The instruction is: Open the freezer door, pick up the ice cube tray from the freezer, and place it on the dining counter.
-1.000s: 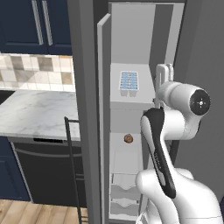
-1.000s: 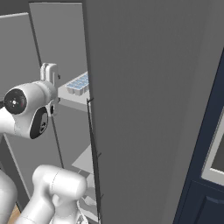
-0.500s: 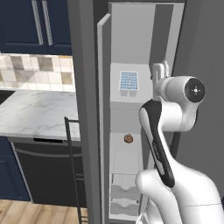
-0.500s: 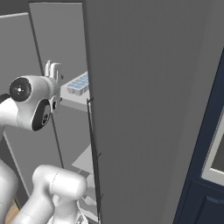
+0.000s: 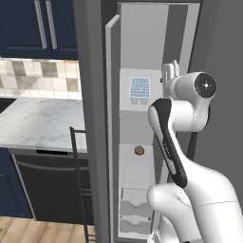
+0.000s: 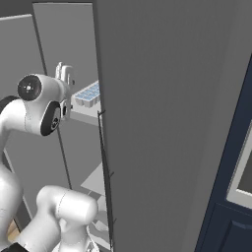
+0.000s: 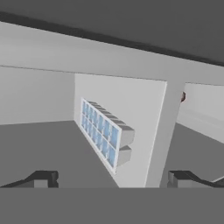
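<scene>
Gripper (image 7: pixel 111 178) wide open, holding nothing, raised level w/ ice cube tray (image 5: pixel 140 90). Tray sits on upper shelf in freezer (image 5: pixel 142 57); freezer door (image 5: pixel 112 133) open

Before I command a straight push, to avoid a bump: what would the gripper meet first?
Probably the ice cube tray on its freezer shelf; the open gripper points at it, though the depth between them is unclear.

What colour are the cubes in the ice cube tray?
Light blue, in a white ice cube tray; the hand view shows it best.
</scene>
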